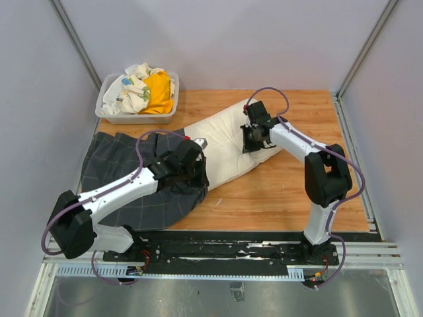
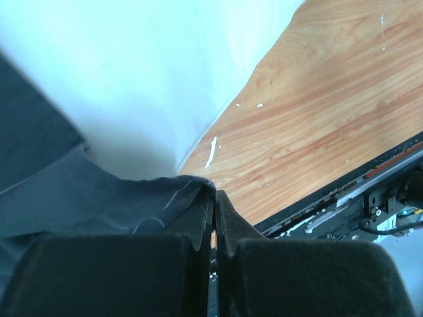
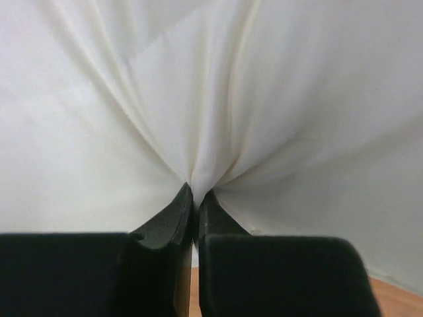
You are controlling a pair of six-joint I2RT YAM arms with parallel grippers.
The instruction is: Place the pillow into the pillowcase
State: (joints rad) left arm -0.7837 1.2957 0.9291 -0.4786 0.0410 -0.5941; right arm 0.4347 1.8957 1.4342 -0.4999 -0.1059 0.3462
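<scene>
At the far left corner a white plastic bin (image 1: pixel 106 112) holds a white patterned cloth (image 1: pixel 132 89) and a yellow cloth (image 1: pixel 158 92). Nearer, the dark grid-lined pillowcase (image 1: pixel 119 185) lies crumpled on the left of the wooden table (image 1: pixel 277 191), and the left gripper (image 2: pixel 213 214) is clamped on a fold of its edge. The cream pillow (image 1: pixel 221 145) lies diagonally across the middle, its near end meeting that edge. The right gripper (image 3: pixel 195 201) is pinched tight on the pillow's fabric, puckering it
</scene>
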